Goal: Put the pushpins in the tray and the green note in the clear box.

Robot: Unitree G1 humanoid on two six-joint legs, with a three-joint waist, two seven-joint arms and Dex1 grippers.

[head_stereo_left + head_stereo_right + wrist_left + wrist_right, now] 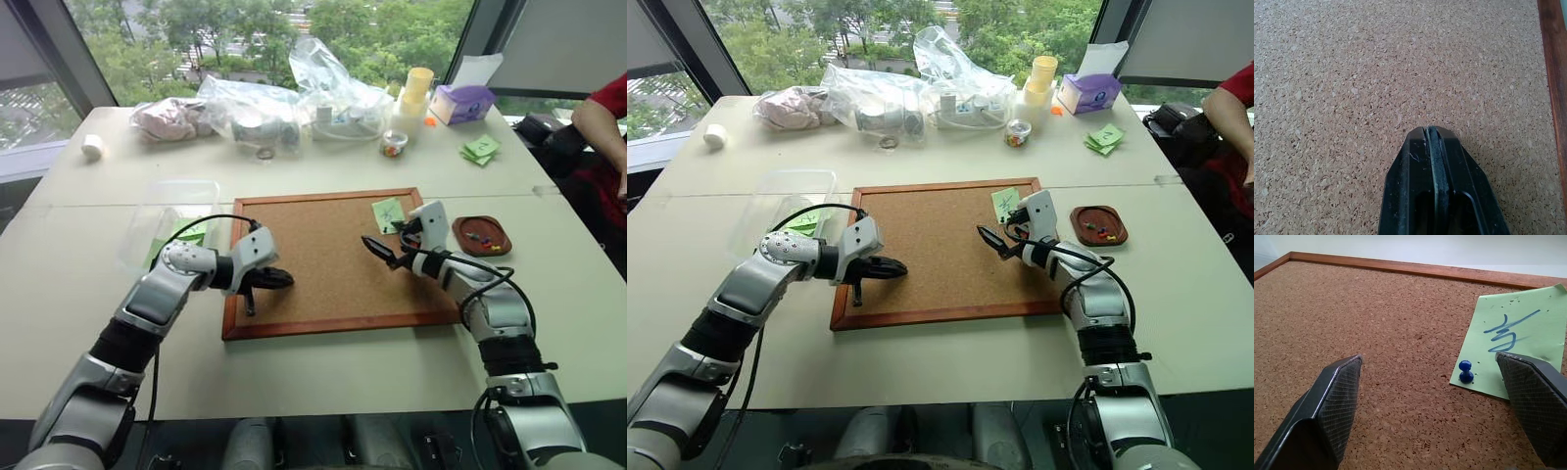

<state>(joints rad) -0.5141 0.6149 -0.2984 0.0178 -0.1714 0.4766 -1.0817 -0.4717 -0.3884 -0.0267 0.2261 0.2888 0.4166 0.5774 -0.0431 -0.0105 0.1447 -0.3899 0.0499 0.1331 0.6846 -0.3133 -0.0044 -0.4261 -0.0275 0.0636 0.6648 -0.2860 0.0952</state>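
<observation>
At the far left of the table sits the clear box [174, 201], with green paper showing through its wall, just off the left edge of the cork board [323, 294]. The left gripper [277, 279] hovers over the board's left part with its two fingers pressed flat together and nothing between them. Further right, the right gripper [1432, 396] has its jaws spread wide, aimed low across the cork at the green note [1518, 350], which lies flat near the board's upper right corner, pinned at one corner by a single blue pushpin [1466, 371]. That pin looks small, hard and smooth-headed, likely to slip or roll, so the sensible hold is across its round head, pulling straight out of the cork. The note itself is thin, limp paper; once freed it would best be pinched at an edge or corner. Rightmost, just off the board, the reddish-brown tray [482, 236] already holds a few pushpins
</observation>
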